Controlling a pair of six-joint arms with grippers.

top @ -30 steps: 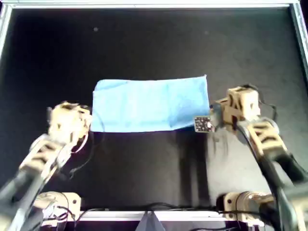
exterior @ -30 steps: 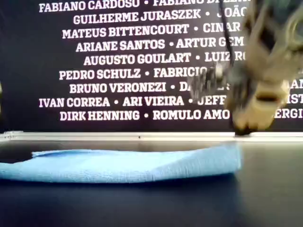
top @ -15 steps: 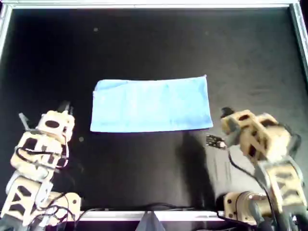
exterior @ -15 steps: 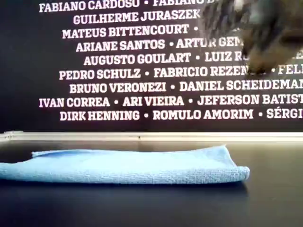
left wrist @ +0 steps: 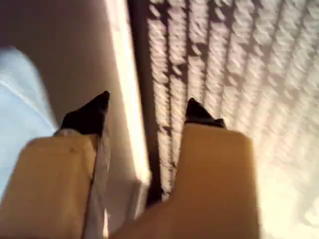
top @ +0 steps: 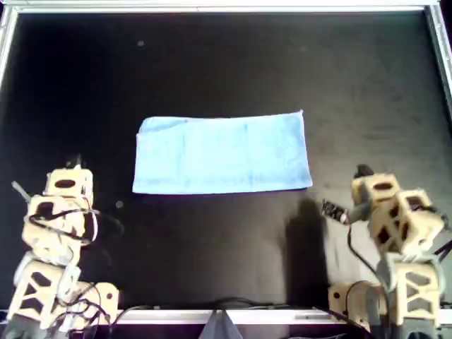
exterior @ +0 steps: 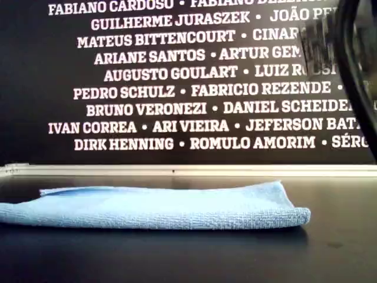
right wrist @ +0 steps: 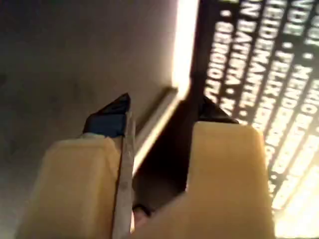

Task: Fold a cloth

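Overhead view: straight down over black table (top: 212,63), whole surface inside metal frame (top: 212,8); exterior view: table level, low and close, facing wall of names (exterior: 177,76); cloth (top: 222,153) shared by both, flat rectangle from above, edge-on up close in exterior (exterior: 159,206); wrist views: along spread jaws, blurred, toward frame rail and wall; left wrist catches pale blue patch at edge, likely cloth.

One cloth (top: 222,153) — two arms — one black table (top: 212,63).
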